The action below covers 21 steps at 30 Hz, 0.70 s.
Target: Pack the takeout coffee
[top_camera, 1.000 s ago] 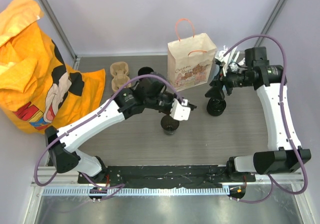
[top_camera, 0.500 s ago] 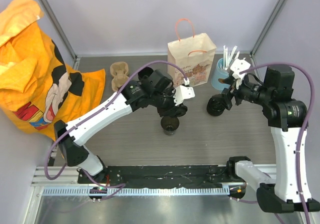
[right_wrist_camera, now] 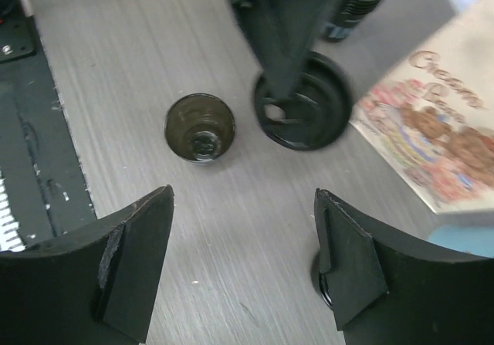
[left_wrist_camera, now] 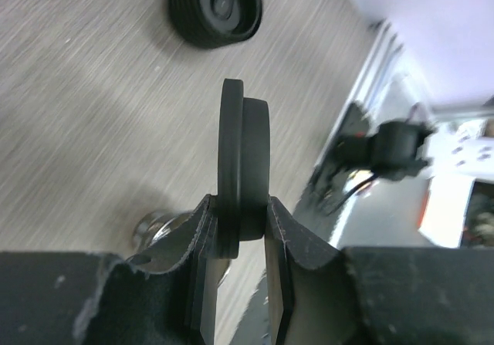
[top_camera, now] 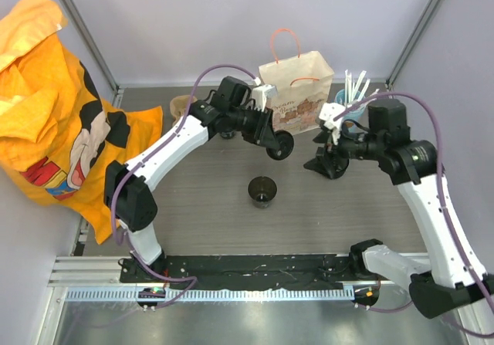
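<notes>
Your left gripper, clamping the lid, has moved beside the paper bag; the cup stands uncovered. Right gripper widened, empty.

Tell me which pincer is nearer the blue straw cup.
Right. Right pincer: just in front of the straw cup. Left pincer: farther left, by the paper bag.

The table shows matt grey wood grain. The lid is smooth, matt black plastic. The cup looks glossy inside. The bag is smooth printed paper, the orange cloth soft and crumpled.
</notes>
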Each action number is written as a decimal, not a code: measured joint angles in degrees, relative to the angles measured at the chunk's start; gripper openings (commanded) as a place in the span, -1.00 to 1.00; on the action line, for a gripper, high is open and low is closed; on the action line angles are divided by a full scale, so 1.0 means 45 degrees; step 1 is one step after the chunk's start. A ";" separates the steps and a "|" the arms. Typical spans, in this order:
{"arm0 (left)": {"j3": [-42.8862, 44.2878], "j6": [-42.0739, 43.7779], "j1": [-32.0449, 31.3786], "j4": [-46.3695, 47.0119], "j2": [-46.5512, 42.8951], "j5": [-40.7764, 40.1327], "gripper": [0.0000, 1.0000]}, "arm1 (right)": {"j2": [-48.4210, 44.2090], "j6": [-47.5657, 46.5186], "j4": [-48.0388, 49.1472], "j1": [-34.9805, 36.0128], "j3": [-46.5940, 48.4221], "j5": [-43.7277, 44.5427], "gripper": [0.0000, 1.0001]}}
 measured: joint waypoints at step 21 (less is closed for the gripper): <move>-0.1613 -0.5061 0.0199 0.4401 0.0481 0.1855 -1.00 | 0.1088 -0.2623 0.1375 0.2399 -0.2302 0.1273 0.18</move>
